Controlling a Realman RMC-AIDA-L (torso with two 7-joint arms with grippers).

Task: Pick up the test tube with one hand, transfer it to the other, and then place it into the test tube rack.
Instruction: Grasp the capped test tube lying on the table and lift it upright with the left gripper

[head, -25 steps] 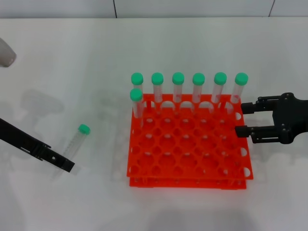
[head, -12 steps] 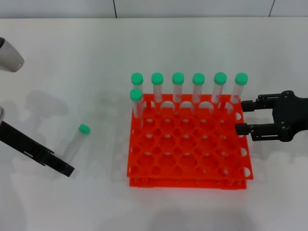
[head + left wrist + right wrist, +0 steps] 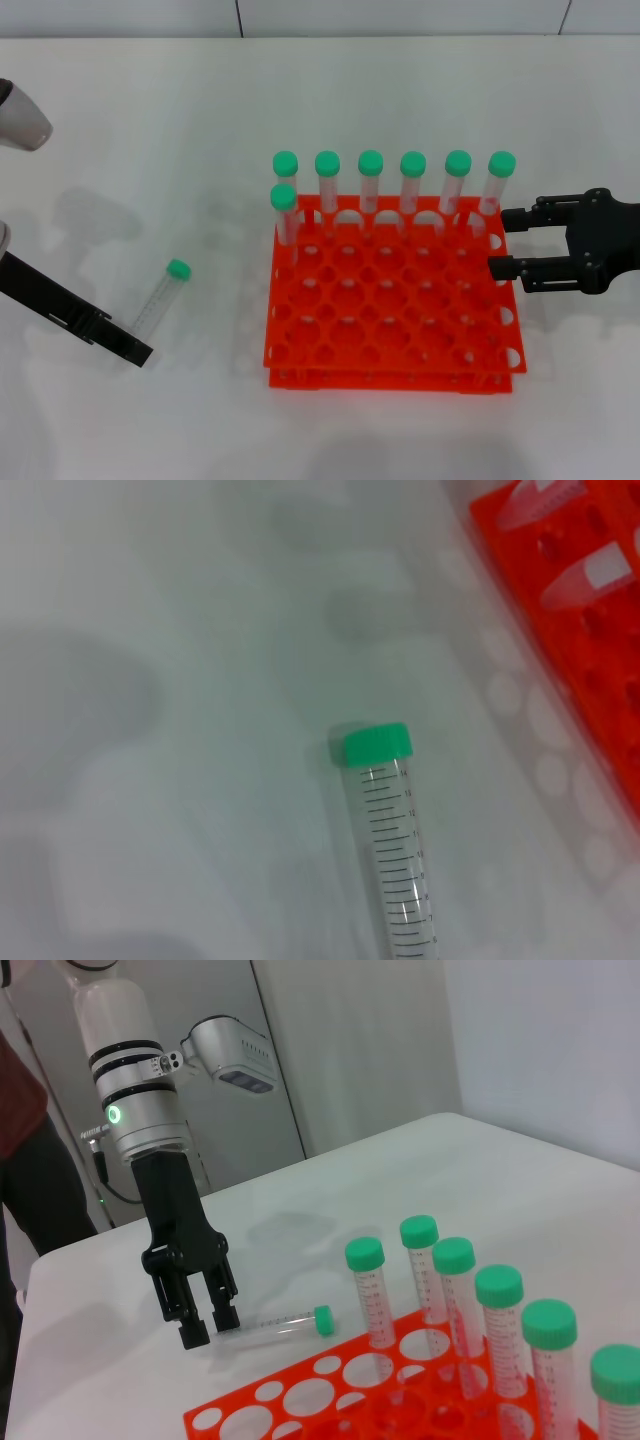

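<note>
The slim clear plastic test tube with a round green cap (image 3: 160, 296) lies on its side on the white surface (image 3: 150, 140), well to the left of the bright orange-red plastic test tube rack (image 3: 390, 300), its cap end pointing away from the robot and its clear end toward the left gripper. The left wrist view shows the same tube (image 3: 392, 852) with printed graduation marks along its body, flat on the surface with a corner of the rack (image 3: 570, 600) off to one side. The left gripper (image 3: 203, 1325), black with two fingers on a silver-white cylindrical arm bearing a green ring light (image 3: 116, 1114), stands low over the clear end of the tube (image 3: 275, 1321); its jaws are parted narrowly, one finger on either side of the tube's end, and contact cannot be confirmed. In the head view only one long black finger (image 3: 85, 322) of this gripper is plainly seen, just beside the tube's lower end. Seven identical green-capped tubes (image 3: 370, 180) stand upright in the rack: six in the far row and one in the next row at the left corner. The right gripper (image 3: 502, 243), black, hovers just off the right edge of the rack near its far corner, jaws parted and holding nothing.
</note>
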